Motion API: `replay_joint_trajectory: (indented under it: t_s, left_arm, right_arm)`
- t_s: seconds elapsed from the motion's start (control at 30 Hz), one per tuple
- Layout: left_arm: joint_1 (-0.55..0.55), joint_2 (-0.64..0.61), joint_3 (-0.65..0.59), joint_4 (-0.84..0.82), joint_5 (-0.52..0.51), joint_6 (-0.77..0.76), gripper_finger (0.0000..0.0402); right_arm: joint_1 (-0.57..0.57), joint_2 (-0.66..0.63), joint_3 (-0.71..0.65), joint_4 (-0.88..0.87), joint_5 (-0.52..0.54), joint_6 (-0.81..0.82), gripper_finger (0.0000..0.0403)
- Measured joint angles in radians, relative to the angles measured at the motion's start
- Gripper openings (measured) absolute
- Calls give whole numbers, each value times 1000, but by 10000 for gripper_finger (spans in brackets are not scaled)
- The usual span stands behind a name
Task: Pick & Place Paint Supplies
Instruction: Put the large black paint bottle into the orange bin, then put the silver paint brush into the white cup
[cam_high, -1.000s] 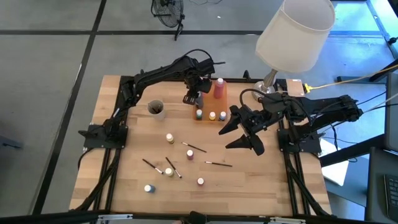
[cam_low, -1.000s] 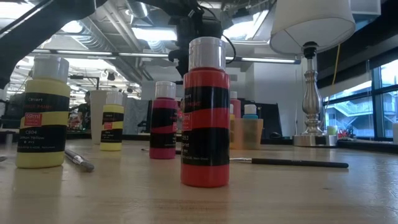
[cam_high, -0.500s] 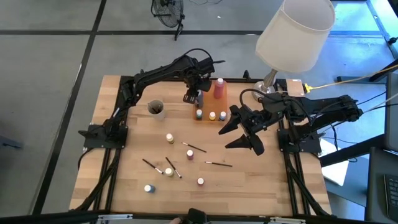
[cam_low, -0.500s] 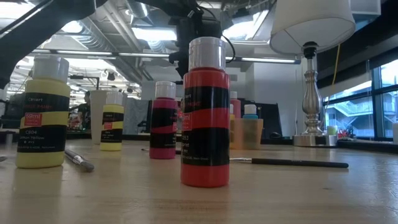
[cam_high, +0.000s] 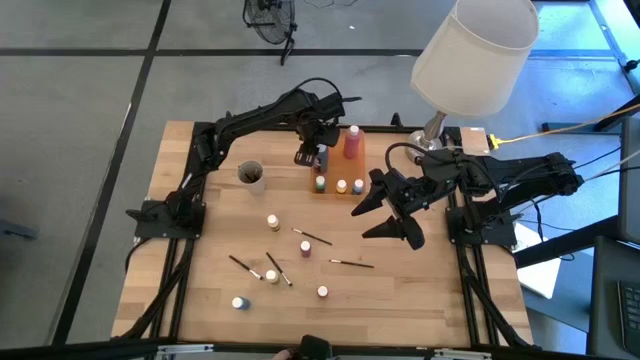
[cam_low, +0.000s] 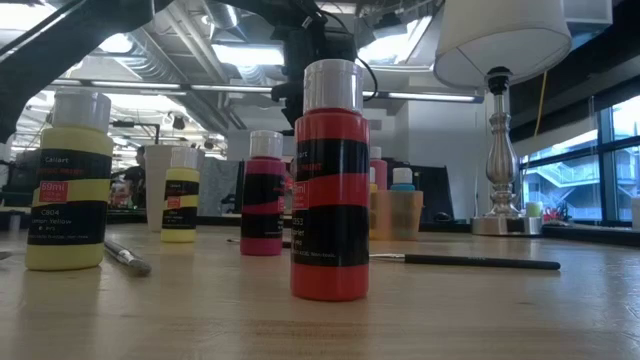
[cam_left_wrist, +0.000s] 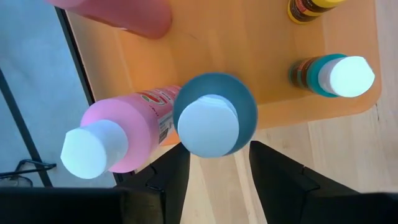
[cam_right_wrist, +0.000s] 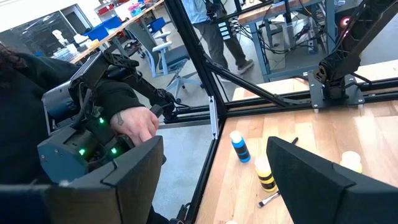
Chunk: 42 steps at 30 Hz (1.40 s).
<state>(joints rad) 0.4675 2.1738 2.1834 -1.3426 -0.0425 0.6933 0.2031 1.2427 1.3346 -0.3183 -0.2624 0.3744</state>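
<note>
Paint supplies lie scattered across the wooden table (cam_high: 200, 290), with bare wood open along its left side and front right corner. The left gripper (cam_high: 318, 158) hangs at the far edge over an orange tray (cam_left_wrist: 261, 93), its fingers (cam_left_wrist: 168, 180) parted on either side of a teal bottle with a white cap (cam_left_wrist: 213, 123) without clearly pressing it. A pink bottle (cam_left_wrist: 118, 140) stands just beside it, and three small bottles (cam_high: 349, 186) stand at the tray's near rim. A cup (cam_high: 251, 175) with dark contents sits left of the tray. The right gripper (cam_high: 388, 214) hovers wide open over the table's right side, holding nothing. Loose bottles (cam_high: 272, 222) and thin brushes (cam_high: 313, 237) dot the middle, with a blue bottle (cam_high: 238, 302) near the front edge. A lamp (cam_high: 470, 55) stands at the far right corner.
</note>
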Motion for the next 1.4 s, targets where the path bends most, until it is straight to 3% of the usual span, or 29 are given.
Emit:
replay_joint_trajectory:
  t_s: [0.5,0.8,1.1,1.4]
  left_arm:
    - [0,0,0,-97,-43,-30,158]
    - [25,-5,0,-231,-56,-148,155]
    - [23,-168,0,-228,64,-292,146]
    - [-32,-419,1,-229,259,-279,145]
  right_arm:
    - [0,0,0,-8,0,0,291]
    - [1,0,0,-15,-4,1,291]
    - [3,0,0,-7,-4,3,291]
    - [23,8,0,25,-3,-18,291]
